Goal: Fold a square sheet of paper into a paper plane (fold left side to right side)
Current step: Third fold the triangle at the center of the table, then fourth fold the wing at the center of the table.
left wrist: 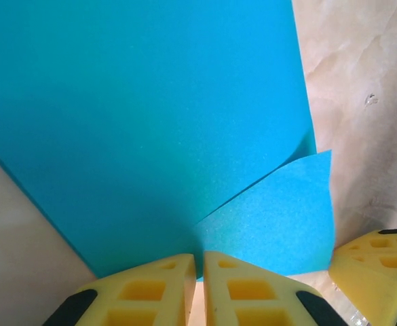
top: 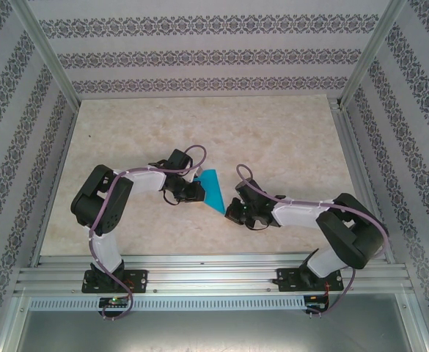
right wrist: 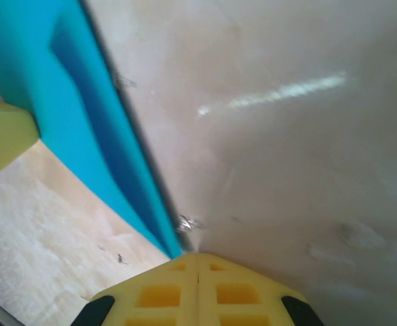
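left pincer (left wrist: 199, 263): nearly closed, opening | right pincer (right wrist: 198, 261): closed, fingertips together

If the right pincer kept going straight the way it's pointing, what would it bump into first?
Probably the paper: its edge ends just at the tips of the right pincer, though depth is unclear.

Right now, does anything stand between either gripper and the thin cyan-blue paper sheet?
Nothing visible does. The left gripper is opening at the near edge of the thin cyan-blue paper sheet; the shut right gripper meets its pointed corner.
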Tool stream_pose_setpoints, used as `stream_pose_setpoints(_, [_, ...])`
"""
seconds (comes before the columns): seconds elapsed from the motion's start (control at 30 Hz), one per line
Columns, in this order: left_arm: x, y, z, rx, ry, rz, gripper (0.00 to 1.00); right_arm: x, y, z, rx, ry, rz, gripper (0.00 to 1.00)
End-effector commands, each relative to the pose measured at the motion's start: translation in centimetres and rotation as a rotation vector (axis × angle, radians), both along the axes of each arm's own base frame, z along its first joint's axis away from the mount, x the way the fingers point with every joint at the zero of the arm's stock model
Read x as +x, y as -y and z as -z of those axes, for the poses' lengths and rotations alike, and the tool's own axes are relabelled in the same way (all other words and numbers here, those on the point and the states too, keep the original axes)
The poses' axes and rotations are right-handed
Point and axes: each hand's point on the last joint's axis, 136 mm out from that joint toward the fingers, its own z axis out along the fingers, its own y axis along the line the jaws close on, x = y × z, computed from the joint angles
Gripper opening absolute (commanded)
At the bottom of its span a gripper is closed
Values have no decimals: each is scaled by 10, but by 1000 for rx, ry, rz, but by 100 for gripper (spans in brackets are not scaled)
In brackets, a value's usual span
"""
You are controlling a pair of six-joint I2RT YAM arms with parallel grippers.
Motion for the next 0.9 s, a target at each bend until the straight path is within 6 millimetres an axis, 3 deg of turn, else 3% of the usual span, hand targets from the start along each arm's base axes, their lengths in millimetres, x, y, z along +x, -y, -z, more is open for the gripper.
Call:
stream_pose_setpoints(0.0, [12,-12,9,83,40,-41,19,-12,37,7,-164,-33,-1,0])
stream_pose_setpoints(0.07, [16,-8,-8,52,56,-46,24,-2,38,-10,-160,35,-6,0])
stream_pose_setpoints(0.17, [24,-6,-43,-7,100,-54,32,16,42,-39,-163,173,-27,10])
stream_pose_setpoints(0.27, [31,-15,-78,-72,138,-90,39,33,40,-63,-168,298,-82,21])
stream_pose_setpoints(0.37, [34,-31,-98,-115,157,-144,48,47,23,-79,-130,386,-182,30])
stream_pose_setpoints(0.5, [34,-51,-98,-143,132,-229,55,65,-10,-86,-55,448,-306,34])
stream_pose_setpoints(0.6, [32,-56,-90,-179,97,-272,56,78,-31,-79,-51,438,-403,35])
stream_pose_setpoints(0.73, [28,-59,-79,-166,75,-287,57,89,-48,-63,-54,412,-485,35])
stream_pose_setpoints(0.87, [24,-62,-73,-145,64,-288,57,93,-51,-48,-71,373,-508,35])
